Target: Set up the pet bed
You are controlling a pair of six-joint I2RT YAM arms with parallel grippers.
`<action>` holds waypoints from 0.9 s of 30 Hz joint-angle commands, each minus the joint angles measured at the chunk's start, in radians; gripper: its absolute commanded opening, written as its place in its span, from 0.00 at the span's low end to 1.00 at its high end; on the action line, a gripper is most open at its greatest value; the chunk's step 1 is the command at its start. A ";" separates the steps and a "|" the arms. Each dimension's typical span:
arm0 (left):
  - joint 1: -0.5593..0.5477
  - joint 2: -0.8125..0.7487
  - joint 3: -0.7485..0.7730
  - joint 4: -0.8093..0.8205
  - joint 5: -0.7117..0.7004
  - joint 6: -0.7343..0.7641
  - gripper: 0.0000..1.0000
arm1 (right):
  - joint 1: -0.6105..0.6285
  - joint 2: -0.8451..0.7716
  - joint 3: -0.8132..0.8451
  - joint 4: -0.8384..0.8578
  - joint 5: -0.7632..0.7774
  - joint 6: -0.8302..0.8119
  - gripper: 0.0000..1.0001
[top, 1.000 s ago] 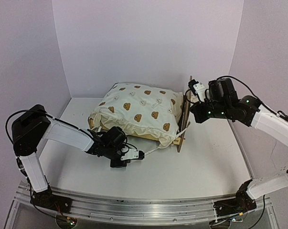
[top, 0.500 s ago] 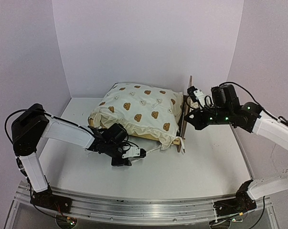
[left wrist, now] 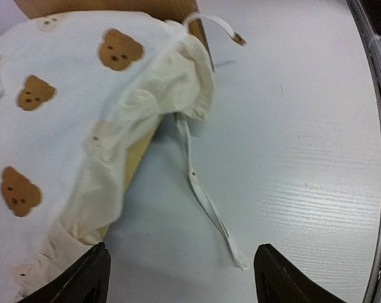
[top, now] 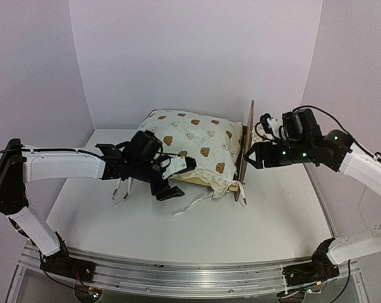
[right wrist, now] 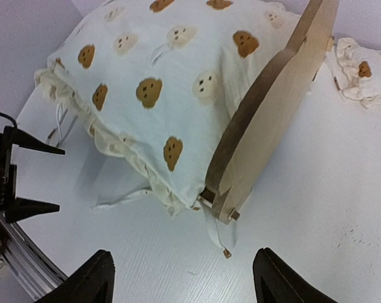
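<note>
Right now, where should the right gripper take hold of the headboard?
Probably its free top edge, from above on the right. The headboard stands roughly upright as a thin panel, so open jaws can straddle it; the mattress crowds its left face.
</note>
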 commanded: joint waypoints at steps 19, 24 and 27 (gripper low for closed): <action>0.730 0.207 0.475 -0.338 0.039 -0.312 0.86 | -0.004 0.442 0.427 -0.142 0.444 0.111 0.39; 0.730 0.188 0.435 -0.332 0.041 -0.291 0.86 | -0.005 0.416 0.365 -0.193 0.437 0.136 0.26; 0.729 0.180 0.431 -0.329 0.044 -0.289 0.86 | -0.005 0.414 0.367 -0.247 0.407 0.131 0.17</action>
